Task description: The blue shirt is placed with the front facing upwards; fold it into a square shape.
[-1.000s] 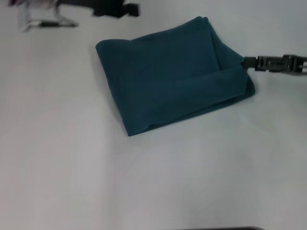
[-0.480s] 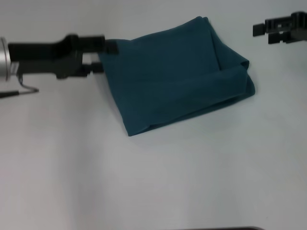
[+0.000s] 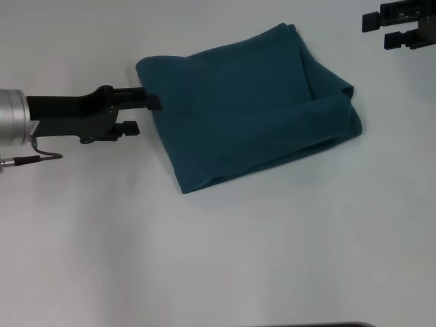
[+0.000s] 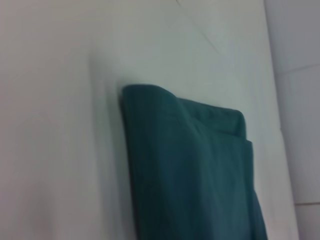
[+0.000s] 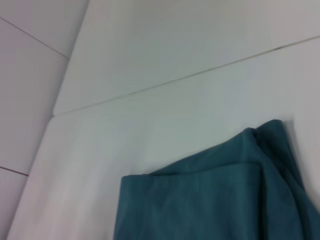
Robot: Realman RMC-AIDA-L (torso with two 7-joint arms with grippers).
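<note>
The blue shirt (image 3: 245,109) lies folded into a rough, slightly skewed square on the white table (image 3: 218,252), plain teal side up, with a thicker folded lip along its right edge. My left gripper (image 3: 145,114) sits open at the shirt's left edge. Its upper fingertip (image 3: 154,102) just reaches the cloth, and nothing is held between the fingers. My right gripper (image 3: 379,32) hangs open at the far right, apart from the shirt. The left wrist view shows the shirt (image 4: 190,170) from its folded edge. In the right wrist view, a corner of the shirt (image 5: 215,200) is visible.
A seam line (image 5: 200,72) crosses the white table surface beyond the shirt, and the table's edge and floor (image 5: 25,75) show past it. A thin cable (image 3: 34,158) trails under my left arm.
My right gripper has let go of the shirt's right corner and moved away to the far right. My left arm has come in and slid a little nearer along the shirt's left edge.
</note>
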